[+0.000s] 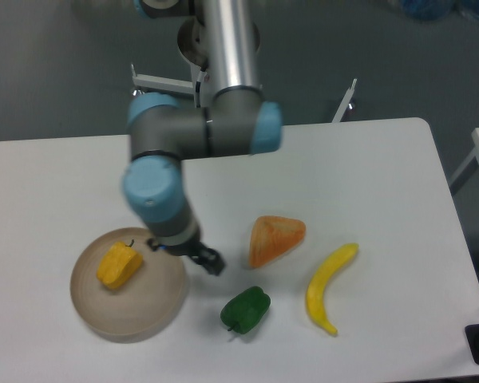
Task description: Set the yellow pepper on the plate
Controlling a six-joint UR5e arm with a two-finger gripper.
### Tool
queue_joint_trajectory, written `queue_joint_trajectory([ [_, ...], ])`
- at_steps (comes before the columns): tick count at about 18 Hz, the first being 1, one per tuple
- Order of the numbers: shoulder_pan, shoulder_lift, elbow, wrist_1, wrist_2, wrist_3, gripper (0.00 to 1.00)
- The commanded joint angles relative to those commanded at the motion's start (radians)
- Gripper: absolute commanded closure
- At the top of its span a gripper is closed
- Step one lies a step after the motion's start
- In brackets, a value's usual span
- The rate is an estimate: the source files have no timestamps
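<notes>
yellow pepper [119, 266], beige plate [140, 315], green pepper [245, 309]

pepper [119, 265] on plate [104, 319], wedge [275, 239] to its right, banana [329, 287] farther right

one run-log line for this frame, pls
yellow pepper: on plate | gripper: beside plate's right rim, holding nothing | jaws: state unclear

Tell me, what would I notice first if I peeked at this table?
Probably the big silver and blue robot arm reaching down from the top, with its gripper hanging just past the right rim of the plate. Next, the yellow pepper lying on that plate at the left. To the right lie an orange wedge, a green pepper and a banana.
</notes>
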Motion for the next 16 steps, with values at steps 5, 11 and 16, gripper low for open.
queue_joint_trajectory([
  [5, 0.066, -0.002, -0.002, 0.057, 0.002, 0.111, 0.03],
  [11, 0.098, 0.003, -0.014, 0.092, 0.0, 0.114, 0.01],
  [16, 0.108, 0.012, -0.02, 0.094, 0.0, 0.126, 0.01],
])
